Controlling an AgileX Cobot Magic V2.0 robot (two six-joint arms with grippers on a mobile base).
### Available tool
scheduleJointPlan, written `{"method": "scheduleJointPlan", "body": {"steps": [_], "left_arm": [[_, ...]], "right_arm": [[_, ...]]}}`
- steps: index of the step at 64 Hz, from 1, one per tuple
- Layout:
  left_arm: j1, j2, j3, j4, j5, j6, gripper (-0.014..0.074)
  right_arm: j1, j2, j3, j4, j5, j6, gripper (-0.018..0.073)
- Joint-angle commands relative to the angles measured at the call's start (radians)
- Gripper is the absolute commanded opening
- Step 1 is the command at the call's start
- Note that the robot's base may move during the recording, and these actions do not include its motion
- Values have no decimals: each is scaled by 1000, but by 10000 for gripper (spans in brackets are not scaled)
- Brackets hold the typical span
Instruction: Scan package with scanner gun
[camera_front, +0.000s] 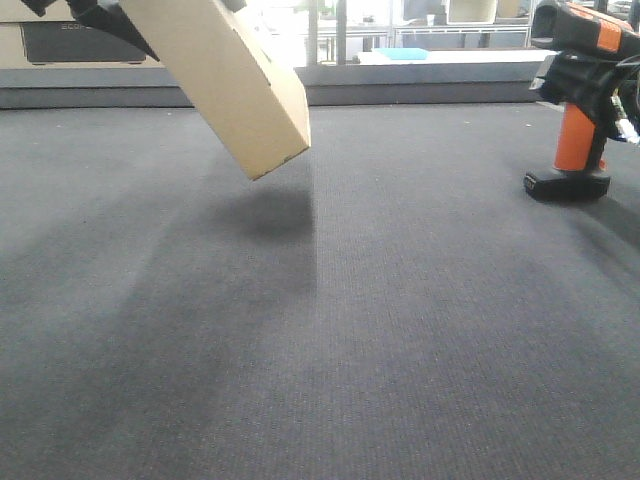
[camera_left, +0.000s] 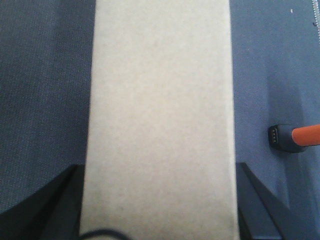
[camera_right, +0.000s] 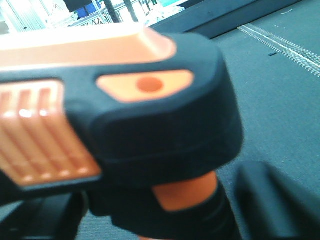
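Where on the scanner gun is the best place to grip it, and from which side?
Grip the scanner gun by its orange handle, between head and base, coming in level from the side. It stands upright, and the handle is its narrowest part.

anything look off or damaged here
Nothing damaged or spilled. The box is tilted, one corner down, off the carpet, but only because the left gripper holds it that way. The scanner is upright.
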Motion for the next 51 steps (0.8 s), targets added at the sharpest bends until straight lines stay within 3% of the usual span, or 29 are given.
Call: {"method": "scheduleJointPlan", "body": {"steps": [1, 13, 33, 51], "left_arm": [[-7, -8, -1, -2, -28, -1, -111], [-7, -8, -1, -2, -28, -1, -111], [-7, -8, -1, -2, -26, -1, -111], [-7, -8, -1, -2, 16, -1, -111]], "right_arm": [[-5, 2, -8, 8, -22, -13, 285], [-5, 2, -8, 8, -33, -24, -170], [-1, -67, -8, -3, -72, -257, -153], [34, -164, -15, 132, -30, -677, -153]]}}
